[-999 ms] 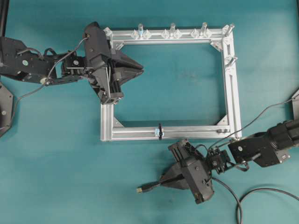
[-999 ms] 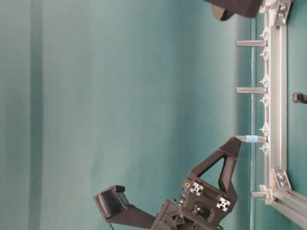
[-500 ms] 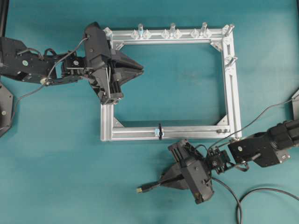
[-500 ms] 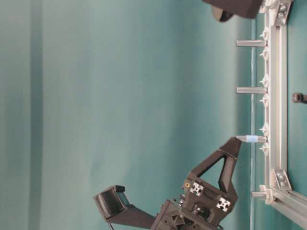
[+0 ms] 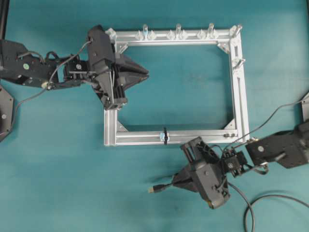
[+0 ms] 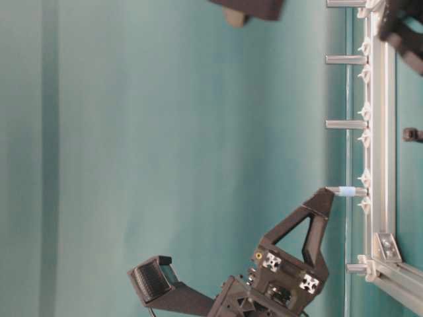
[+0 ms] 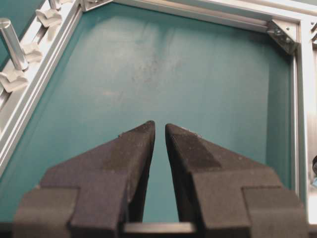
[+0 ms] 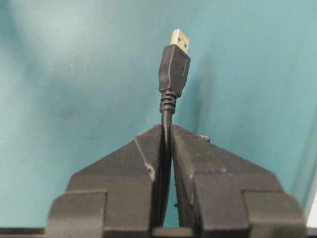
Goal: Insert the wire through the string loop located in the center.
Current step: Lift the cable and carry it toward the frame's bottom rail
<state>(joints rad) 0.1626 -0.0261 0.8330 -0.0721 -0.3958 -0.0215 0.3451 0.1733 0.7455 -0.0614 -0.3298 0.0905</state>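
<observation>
**Overhead view: plug held level, aimed away from the frame's right end**

Overhead view, nearest edge first: the right gripper sits below the aluminium frame, its fingers pinching the wire just behind the plug. The wire's long axis runs nearly level across the picture, and the yellowish metal tip points to the left, slightly downward. Behind the gripper the wire trails off to the lower right in a loose curve over the teal table.

Up from the plug, on the frame's lower bar near its middle, sits the string loop, a small black ring with a pale blue spot beside it. Plug and loop are apart, with open table between them.

Farther on, the left gripper hovers over the frame's upper left corner, fingers nearly together with a narrow gap and nothing between them. Upright silver pegs stand along the far bar.
</observation>
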